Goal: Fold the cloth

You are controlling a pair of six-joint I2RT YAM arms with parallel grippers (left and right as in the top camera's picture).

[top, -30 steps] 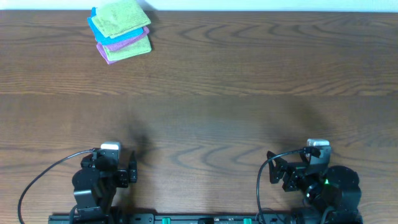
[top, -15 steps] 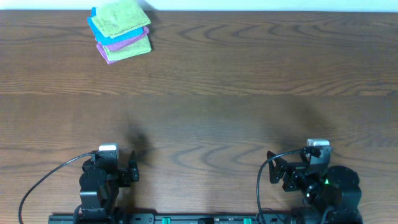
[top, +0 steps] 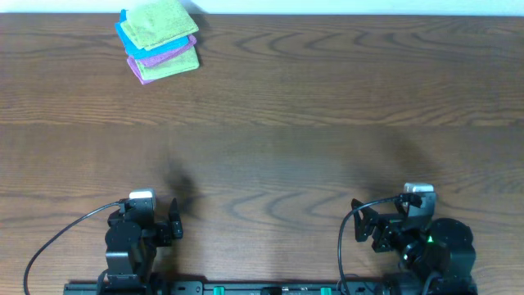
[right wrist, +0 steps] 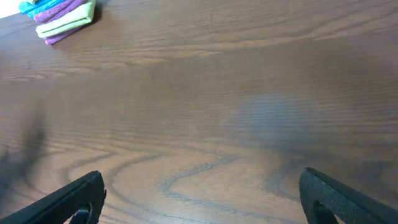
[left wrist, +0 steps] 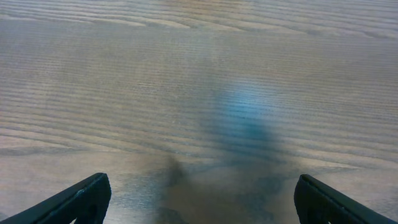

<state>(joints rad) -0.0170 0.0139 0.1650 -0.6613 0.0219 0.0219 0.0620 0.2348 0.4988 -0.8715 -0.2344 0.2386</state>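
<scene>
From overhead, the cloth (top: 160, 22) is lying already folded into a neat square on top of the stack (top: 160, 45), above a blue cloth (top: 125, 37) and a pink-purple one (top: 168, 51), so I am judging the folding finished, with nothing left to do that shows. The stack is sitting just short of the table's (top: 327, 123) far edge, and bare wood is stretching wide on its other sides. The left gripper (top: 174, 223) and right gripper (top: 360, 221) are parked well apart from the stack, both empty. At the left wrist, the spread fingers (left wrist: 74, 199) are framing only bare wood; the stack is not showing. At the right wrist, the fingers (right wrist: 68, 199) are likewise standing wide over nothing, and the stack (right wrist: 62, 15) is peeking in far off, leaving ample room between.
</scene>
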